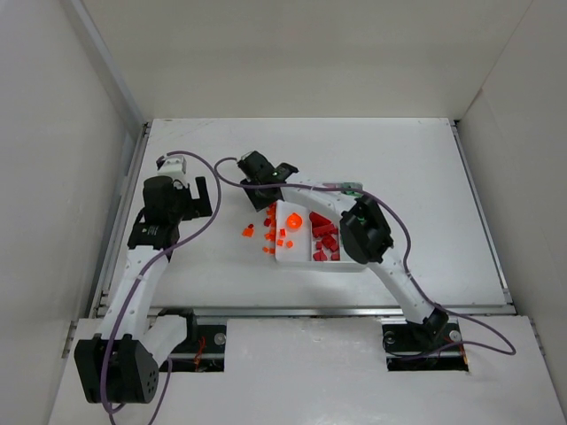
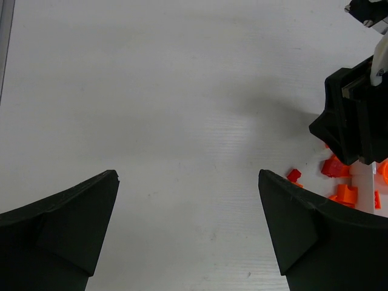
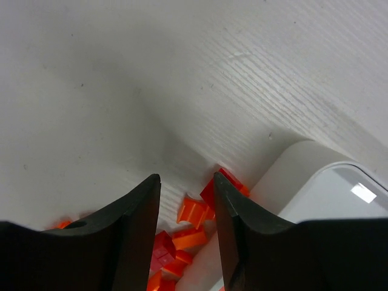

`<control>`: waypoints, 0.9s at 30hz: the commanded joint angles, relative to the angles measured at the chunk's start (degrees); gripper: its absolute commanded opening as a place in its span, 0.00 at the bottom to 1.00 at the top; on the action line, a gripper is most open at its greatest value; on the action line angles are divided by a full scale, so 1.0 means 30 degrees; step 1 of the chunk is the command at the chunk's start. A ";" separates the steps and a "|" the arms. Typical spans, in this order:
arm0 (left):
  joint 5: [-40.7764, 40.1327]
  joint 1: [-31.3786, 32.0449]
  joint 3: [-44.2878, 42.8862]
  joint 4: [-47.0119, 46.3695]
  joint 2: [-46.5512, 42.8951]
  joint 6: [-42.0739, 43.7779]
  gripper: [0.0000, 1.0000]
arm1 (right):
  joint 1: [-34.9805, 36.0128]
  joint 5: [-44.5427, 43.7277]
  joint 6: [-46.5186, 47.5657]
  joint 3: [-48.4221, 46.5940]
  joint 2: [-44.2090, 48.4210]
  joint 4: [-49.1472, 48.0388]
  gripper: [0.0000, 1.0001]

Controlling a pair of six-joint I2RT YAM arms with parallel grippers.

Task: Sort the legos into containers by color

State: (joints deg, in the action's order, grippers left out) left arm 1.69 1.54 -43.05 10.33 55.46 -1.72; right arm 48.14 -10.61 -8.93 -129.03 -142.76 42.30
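Left gripper [image 2: 188, 176]: found fully spread, nothing held | Right gripper [image 3: 187, 177]: jaws narrowed to a slim gap, seemingly nothing gripped, held over orange legos [image 3: 193, 212] scattered beside tray [image 1: 297, 259] corner | red legos [image 1: 323, 239] noted inside tray

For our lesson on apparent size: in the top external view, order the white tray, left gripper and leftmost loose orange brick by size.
1. white tray
2. left gripper, clearly smaller
3. leftmost loose orange brick, by far the smallest
The gripper may sit nearer the camera, but the gaps are too wide to matter.
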 commanded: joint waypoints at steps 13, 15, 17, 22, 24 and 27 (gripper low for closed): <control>-0.0827 0.0717 0.0316 -0.0864 -0.1259 0.0455 1.00 | 0.0740 -0.4956 -0.0364 -0.0847 0.0330 0.1016 0.46; -0.0828 0.0717 0.0316 -0.0864 -0.1261 0.0455 1.00 | 0.0740 -0.5600 -0.0364 -0.0847 0.0506 0.1016 0.47; -0.0828 0.0717 0.0316 -0.0864 -0.1261 0.0455 1.00 | 0.0946 -0.6070 -0.0364 -0.0671 0.0711 0.0840 0.49; -0.0828 0.0717 0.0316 -0.0864 -0.1261 0.0631 1.00 | 0.1121 -0.5662 -0.0364 -0.0671 0.0711 0.0664 0.50; -0.0828 0.0891 0.0316 -0.0864 -0.1261 0.0631 1.00 | 0.1121 -0.5662 -0.0364 -0.0874 0.0448 0.0664 0.50; -0.0828 0.0893 0.0316 -0.0864 -0.1261 0.0631 1.00 | 0.1121 -0.5662 0.0015 -0.1081 -0.0312 0.0664 0.51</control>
State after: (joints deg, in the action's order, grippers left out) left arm -0.34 3.79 -42.65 9.65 53.06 -0.16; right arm 51.35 -25.87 -9.37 -129.47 -142.85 44.05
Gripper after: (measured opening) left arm 0.997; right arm 0.508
